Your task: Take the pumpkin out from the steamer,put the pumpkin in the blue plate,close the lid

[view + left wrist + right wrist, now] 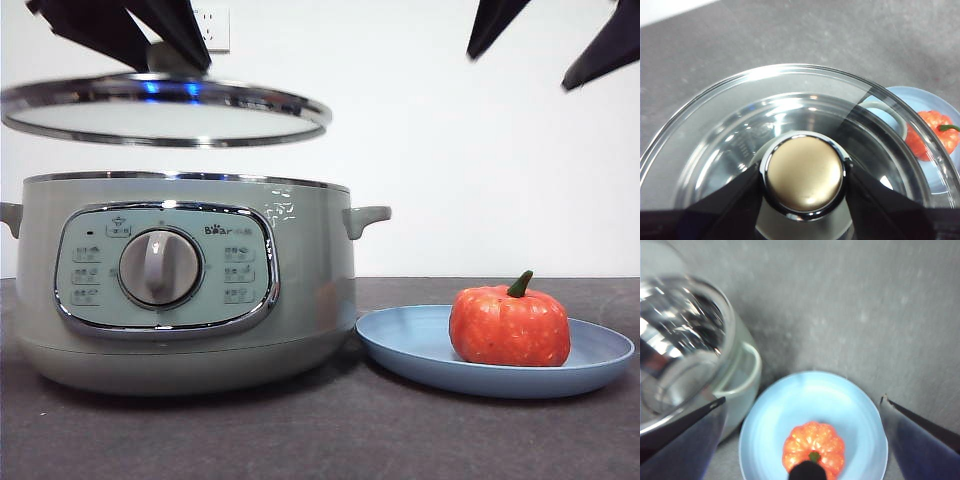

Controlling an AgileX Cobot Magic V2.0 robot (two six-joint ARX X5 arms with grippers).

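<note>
1. Lid (165,112) is hanging in the air directly above the steamer (185,285), its chrome rim riding nearly level with only a slight tilt, and a clear gap is showing between it and the pot's rim.
2. The left gripper (804,177) is pinching the lid's round knob (804,172) from two sides, one black jaw pressing on each flank, so the lid is hanging straight under the wrist.
3. Seen through the glass in the left wrist view, the pot's opening is lying almost squarely beneath the lid, offset a little toward the plate side; that vertical alignment is what the coming move is turning on, and I judge a straight descent with a small correction is what is being called for.
4. The pumpkin (510,325) is already sitting upright in the blue plate (420,345), stem (520,284) pointing up, just beside the steamer on the dark table (320,440).
5. The right gripper (800,405) is hovering above the plate with its jaws spread wide and holding nothing, well clear of the lid's path.
6. Judging by this, the first two steps are looking done and only the closing is remaining; the risk is the rim catching on one edge if the lid is going down tilted.
</note>
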